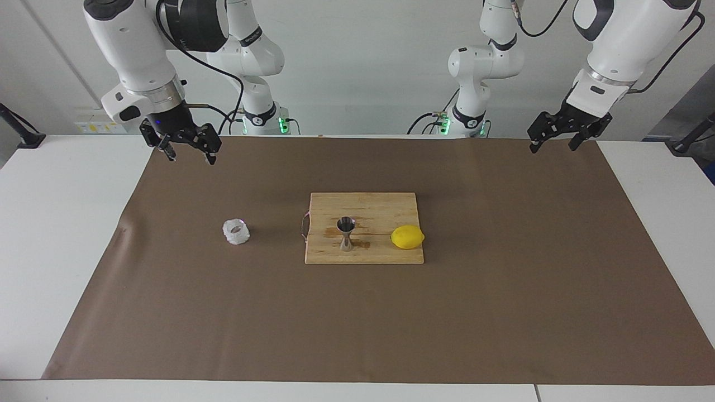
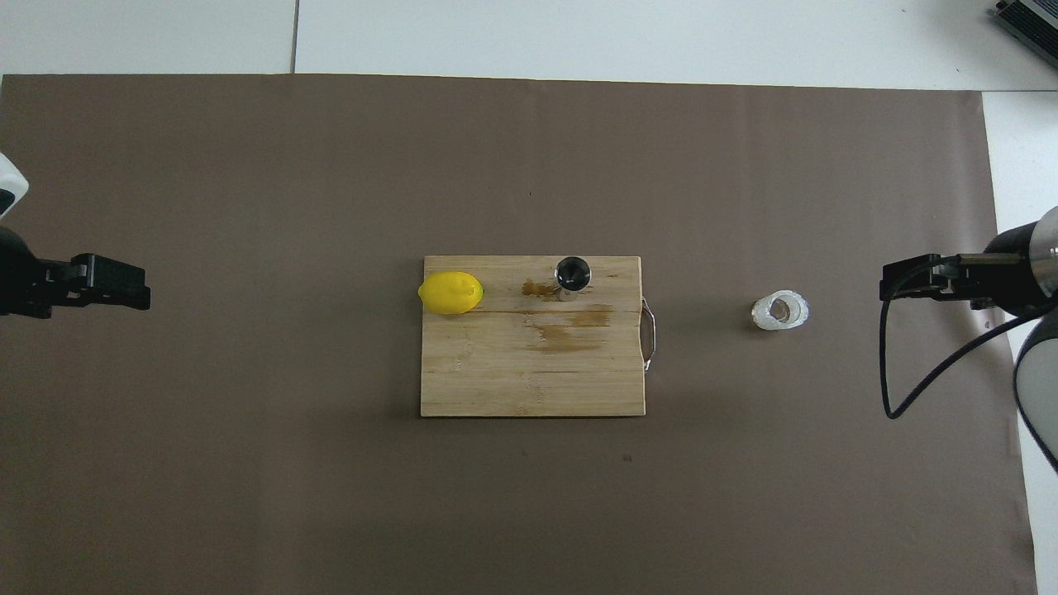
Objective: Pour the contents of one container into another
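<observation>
Aloft, the right gripper (image 1: pixel 187 149) hangs with fingers spread and nothing between them, over the brown mat (image 1: pixel 503 312) at the right arm's end of the surface (image 1: pixel 56 234). Likewise spread and empty, the left gripper (image 1: pixel 556 142) waits over the mat's edge at the left arm's end. On the mat stands the glass cup (image 1: pixel 236 231), upright. Overhead, it sits at 3 o'clock of the cutting board (image 2: pixel 529 380). On this board stands the steel jigger (image 1: pixel 346 233), upright, with the lemon (image 1: pixel 407 237) overhead at its 9 o'clock.
</observation>
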You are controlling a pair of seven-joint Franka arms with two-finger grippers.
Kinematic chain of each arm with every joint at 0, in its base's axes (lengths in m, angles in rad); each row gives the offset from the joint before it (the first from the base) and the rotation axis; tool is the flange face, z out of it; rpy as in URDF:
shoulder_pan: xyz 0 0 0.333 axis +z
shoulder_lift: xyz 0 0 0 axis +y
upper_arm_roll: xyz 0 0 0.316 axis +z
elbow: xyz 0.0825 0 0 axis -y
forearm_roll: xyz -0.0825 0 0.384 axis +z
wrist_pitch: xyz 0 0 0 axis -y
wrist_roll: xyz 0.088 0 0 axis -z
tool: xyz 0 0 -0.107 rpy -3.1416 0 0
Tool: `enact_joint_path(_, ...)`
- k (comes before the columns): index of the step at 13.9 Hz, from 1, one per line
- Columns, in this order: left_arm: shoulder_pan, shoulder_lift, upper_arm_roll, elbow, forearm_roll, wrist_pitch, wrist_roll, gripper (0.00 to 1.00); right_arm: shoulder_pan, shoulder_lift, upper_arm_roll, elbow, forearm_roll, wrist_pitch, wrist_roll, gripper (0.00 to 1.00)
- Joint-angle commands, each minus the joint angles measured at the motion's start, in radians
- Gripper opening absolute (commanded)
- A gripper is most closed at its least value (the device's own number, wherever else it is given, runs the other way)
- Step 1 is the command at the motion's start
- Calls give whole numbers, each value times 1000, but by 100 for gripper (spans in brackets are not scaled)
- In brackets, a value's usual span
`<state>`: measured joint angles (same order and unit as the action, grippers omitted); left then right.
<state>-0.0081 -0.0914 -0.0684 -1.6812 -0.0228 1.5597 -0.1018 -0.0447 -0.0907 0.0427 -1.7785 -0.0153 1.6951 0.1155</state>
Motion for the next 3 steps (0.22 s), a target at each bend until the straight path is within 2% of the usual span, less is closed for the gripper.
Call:
enact_joint_path(1, -1, -16, 2, -9, 15, -10, -1, 100, -3, 0, 9, -1, -23, -11, 26, 100)
enact_joint_path(3, -1, -16, 2, -9, 15, -12, -1, 100, -3, 0, 9, -1, -23, -11, 26, 100)
